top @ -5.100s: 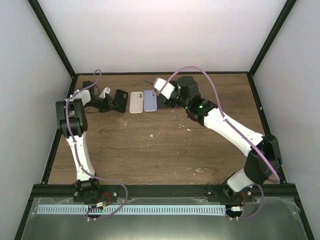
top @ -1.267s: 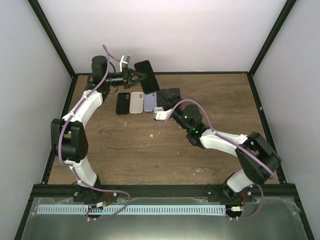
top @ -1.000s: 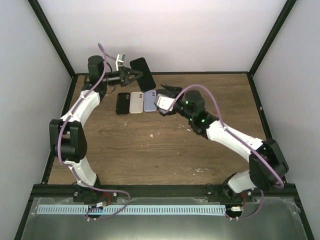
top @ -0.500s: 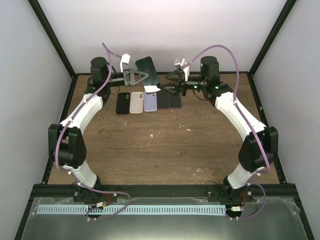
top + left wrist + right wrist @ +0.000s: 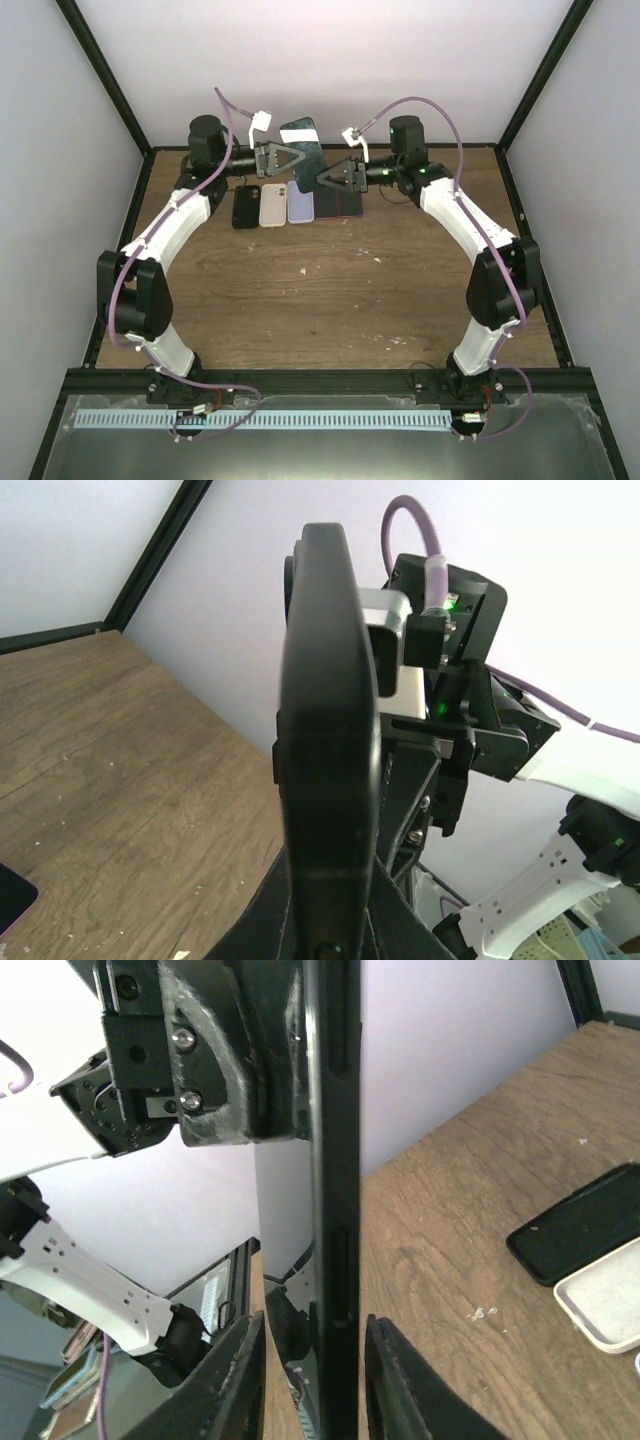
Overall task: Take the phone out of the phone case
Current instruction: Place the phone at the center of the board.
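Two white-and-black robot arms stand here, the left arm (image 5: 165, 228) and the right arm (image 5: 460, 218). One dark cased phone (image 5: 302, 138) is aloft. Lying flat in a row are one black plastic case (image 5: 245, 207), one cream case (image 5: 272, 205), one lavender slab (image 5: 300, 205) and at least one dark slab (image 5: 345, 205).

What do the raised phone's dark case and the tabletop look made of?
Case: probably matte black rubbery plastic, its rounded edge showing only soft sheen. Tabletop: wood or wood-look laminate, matte brown with grain and pale scuffs.

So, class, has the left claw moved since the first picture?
Yes. The left claw was low at the left end of the row of cases; now it is raised beyond the row, nearer the back wall, holding the phone.
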{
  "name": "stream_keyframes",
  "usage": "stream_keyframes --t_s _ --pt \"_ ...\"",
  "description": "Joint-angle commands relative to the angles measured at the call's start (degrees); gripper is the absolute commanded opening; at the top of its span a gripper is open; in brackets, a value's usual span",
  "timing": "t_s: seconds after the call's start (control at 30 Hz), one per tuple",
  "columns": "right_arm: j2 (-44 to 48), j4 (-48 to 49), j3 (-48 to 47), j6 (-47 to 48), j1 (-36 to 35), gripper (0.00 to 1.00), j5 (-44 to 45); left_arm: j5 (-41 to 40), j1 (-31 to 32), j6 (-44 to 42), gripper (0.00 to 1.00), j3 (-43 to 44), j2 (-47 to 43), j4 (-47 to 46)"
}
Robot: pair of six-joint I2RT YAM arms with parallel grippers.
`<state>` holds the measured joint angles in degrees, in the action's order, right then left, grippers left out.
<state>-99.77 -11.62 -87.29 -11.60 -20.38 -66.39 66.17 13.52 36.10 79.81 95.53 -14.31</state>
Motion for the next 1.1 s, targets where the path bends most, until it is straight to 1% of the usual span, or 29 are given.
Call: stream_keyframes --t_s 0.0,0.1,0.13,0.17,0.3,0.4,0.47,0.53,0.57,0.6,0.73,0.9,1.07 --pt "-0.57 2.24 -1.57 -4.49 0.46 0.20 -2.93 -0.71 0.83 -4.87 0.00 1.04 -2.07 1.26" --pt "-0.92 2.73 -1.66 -5.18 0.59 0.05 -2.73 -1.22 0.81 -5.41 0.00 1.41 -1.67 2.03" --pt "-1.07 3.07 -1.53 -5.70 0.93 0.01 -2.70 -1.56 0.85 -5.93 0.00 1.70 -1.57 3.15" --pt "-1.23 3.65 -1.38 -6.58 1.36 0.01 -2.81 -1.91 0.87 -6.66 0.01 2.09 -1.49 4.44" --pt "-1.45 5.10 -1.00 -8.78 3.40 0.01 -3.52 -3.00 0.50 -11.73 0.29 3.71 -1.16 11.59" --pt "-0.91 5.18 -0.60 -8.19 4.52 0.01 -3.13 -4.35 -0.90 -13.86 0.56 4.31 -1.02 16.09" --pt "-0.83 3.97 -0.29 -6.96 5.42 0.01 -2.31 -5.54 -2.23 -15.24 0.72 4.47 -1.18 18.61" --pt "-1.07 2.23 0.36 -5.91 6.65 0.01 -1.18 -6.62 -3.87 -16.75 0.85 4.75 -1.28 21.39" --pt "-1.25 1.29 0.76 -5.55 7.43 0.01 -0.43 -6.71 -4.67 -17.43 0.94 5.10 -1.19 23.09" --pt "-1.49 0.18 1.16 -4.84 8.33 0.01 0.46 -6.81 -5.52 -18.10 0.99 5.54 -0.95 24.97" --pt "-3.39 -5.83 1.94 -0.89 12.69 0.01 3.63 -8.29 -8.82 -21.52 1.00 6.95 -0.04 32.33" --pt "-7.13 -12.69 0.83 3.97 20.10 0.01 4.37 -9.66 -12.20 -26.80 1.00 6.20 -1.27 37.49" --pt "-12.58 -19.89 -1.60 9.23 24.27 0.01 7.35 -11.93 -13.67 -31.35 1.00 5.60 -2.11 41.79"
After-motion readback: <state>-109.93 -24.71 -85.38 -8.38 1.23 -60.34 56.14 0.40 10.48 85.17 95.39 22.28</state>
